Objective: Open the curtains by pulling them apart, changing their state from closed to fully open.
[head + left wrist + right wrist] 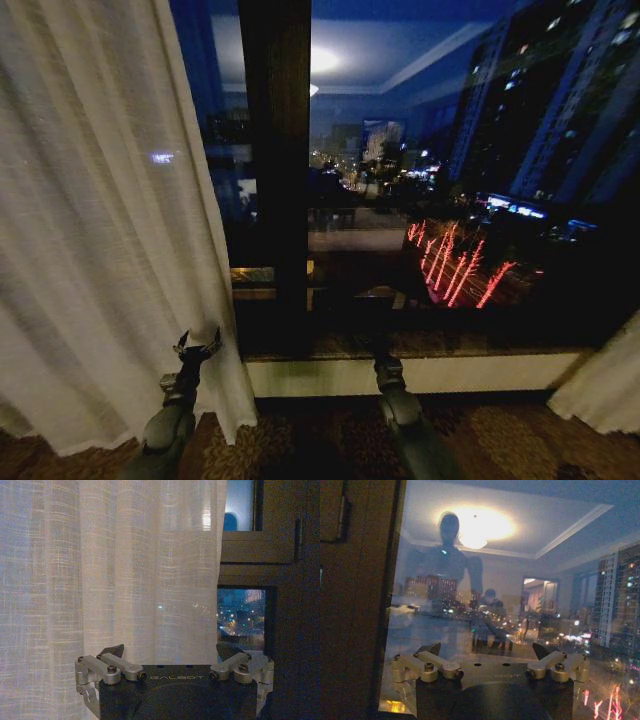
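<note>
Looking from the head camera, I see the left sheer cream-white woven curtain panel [100, 220] drawn to the left of the dark window, pleated, its wavy hem just above the patterned carpet [330, 440]. My left gripper [197, 347] sits at that panel's inner edge; in the left wrist view its fingers [111, 651] are spread wide, holding nothing, the thin fabric [125, 570] just ahead. My right gripper [385, 362] rests near the pale window sill [450, 372], jaws wide apart in its wrist view [490, 652], empty. The right panel [610, 385] shows at the far right edge
</note>
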You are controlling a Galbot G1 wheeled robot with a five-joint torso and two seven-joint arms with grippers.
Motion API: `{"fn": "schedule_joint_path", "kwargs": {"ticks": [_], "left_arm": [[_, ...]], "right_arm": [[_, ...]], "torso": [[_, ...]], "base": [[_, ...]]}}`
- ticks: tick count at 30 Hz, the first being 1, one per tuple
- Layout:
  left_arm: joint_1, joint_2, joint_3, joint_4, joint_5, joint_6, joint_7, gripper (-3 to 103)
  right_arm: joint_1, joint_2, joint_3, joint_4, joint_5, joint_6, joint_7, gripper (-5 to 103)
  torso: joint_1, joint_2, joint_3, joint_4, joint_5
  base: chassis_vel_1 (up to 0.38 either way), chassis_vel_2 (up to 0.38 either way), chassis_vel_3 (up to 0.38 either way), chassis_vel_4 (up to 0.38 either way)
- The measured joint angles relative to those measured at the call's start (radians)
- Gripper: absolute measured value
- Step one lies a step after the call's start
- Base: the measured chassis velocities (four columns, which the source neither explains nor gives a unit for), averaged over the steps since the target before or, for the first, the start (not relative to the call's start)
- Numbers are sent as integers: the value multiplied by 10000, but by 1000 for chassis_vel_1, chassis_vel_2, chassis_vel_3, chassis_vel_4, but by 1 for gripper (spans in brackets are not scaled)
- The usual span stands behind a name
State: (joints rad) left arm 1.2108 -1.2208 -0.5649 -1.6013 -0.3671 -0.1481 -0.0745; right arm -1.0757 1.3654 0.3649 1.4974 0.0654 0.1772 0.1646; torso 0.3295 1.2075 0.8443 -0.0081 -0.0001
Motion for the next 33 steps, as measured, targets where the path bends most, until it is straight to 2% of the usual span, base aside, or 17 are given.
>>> {"fn": "schedule_joint_path", "kwargs": {"ticks": [14,19,26,31,33], "left_arm": [[-294,115,39,336,-47,12,-2,100],[-843,320,327,846,-193,13,120,100],[-2448,744,1046,2254,-938,66,543,100],[-2801,673,1427,2402,-928,115,599,100],[-2647,434,1453,2078,-557,207,453,100]], "right_arm": [[0,0,0,0,0,0,0,100],[0,0,0,0,0,0,0,100],[0,0,0,0,0,0,0,100],[0,0,0,0,0,0,0,100],[0,0,0,0,0,0,0,100]], "torso": [[2,0,1,0,-1],[4,0,1,1,-1],[-1,1,0,0,1],[1,0,0,-1,0],[0,0,0,0,1]], "base": [[-25,31,22,-26],[0,0,0,0],[0,0,0,0],[0,0,0,0],[0,0,0,0]]}}
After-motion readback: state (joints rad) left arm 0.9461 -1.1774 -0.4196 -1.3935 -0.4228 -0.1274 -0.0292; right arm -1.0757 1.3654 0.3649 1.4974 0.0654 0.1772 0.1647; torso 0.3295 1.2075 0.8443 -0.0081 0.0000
